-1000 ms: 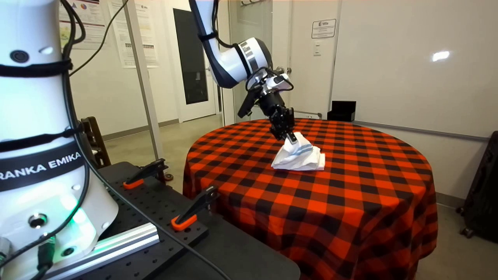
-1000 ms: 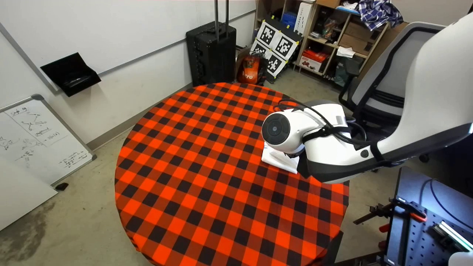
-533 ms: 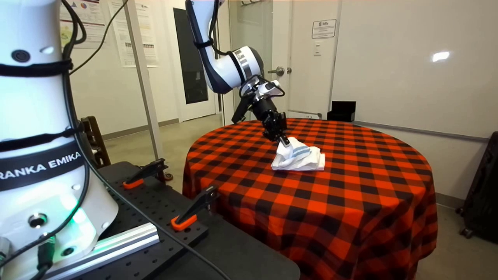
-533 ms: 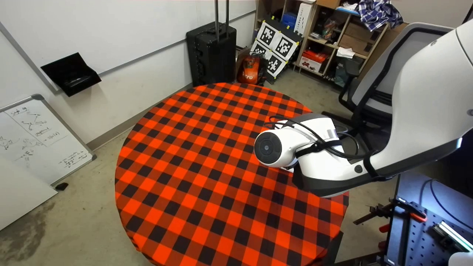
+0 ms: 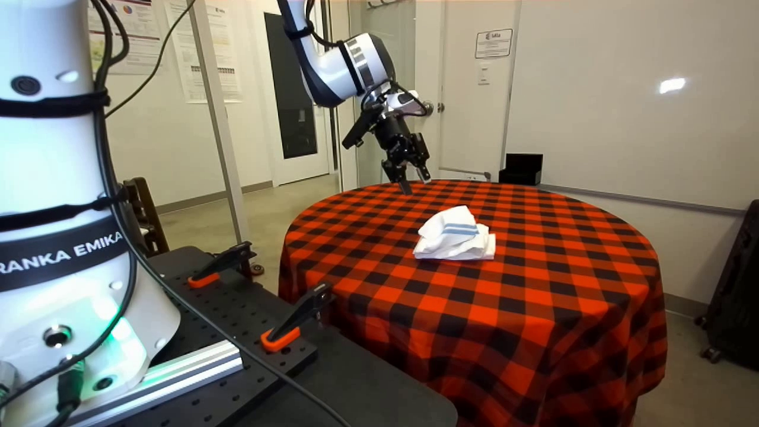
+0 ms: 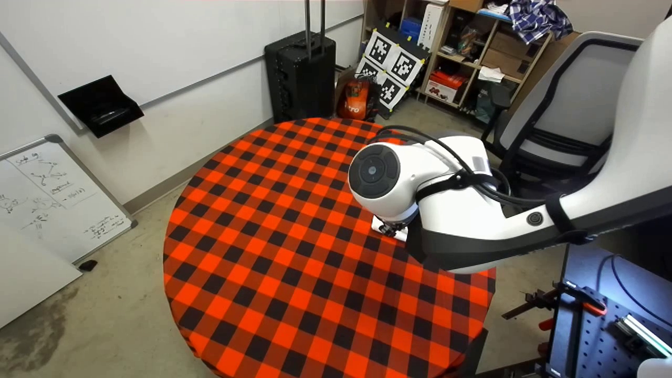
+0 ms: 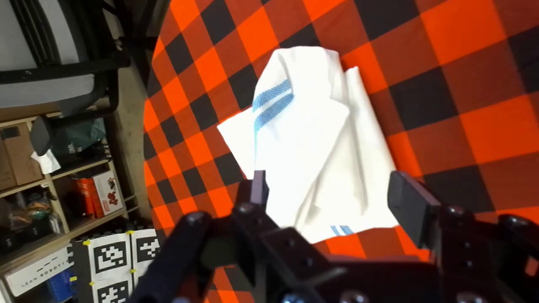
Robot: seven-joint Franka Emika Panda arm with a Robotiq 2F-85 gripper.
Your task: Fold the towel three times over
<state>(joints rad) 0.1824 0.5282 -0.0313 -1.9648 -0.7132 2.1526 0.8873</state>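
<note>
The white towel [image 5: 455,237] lies in a small, loosely folded heap on the checked cloth, with its top layer puffed up and creased. In the wrist view the towel [image 7: 303,134] shows a pair of blue stripes on its upper fold and another pair at its lower edge. My gripper [image 7: 327,180] is open above it, its pads [image 7: 410,206] wide apart with nothing between them. An exterior view shows the gripper [image 5: 416,185] in the air, up and to the left of the towel, clear of it. Elsewhere the arm hides most of the towel [image 6: 401,234].
A red-and-black checked tablecloth [image 5: 533,284] covers the round table. An office chair [image 6: 556,115] stands beside the table, near the arm. Clamps [image 5: 296,317] hold the arm's base plate on a dark stand. A black case [image 6: 299,79] is by the whiteboard wall.
The gripper first dipped with the towel's top layer, then let go, opened and rose away, up and slightly left. The towel's top fold now rests on the heap by itself.
</note>
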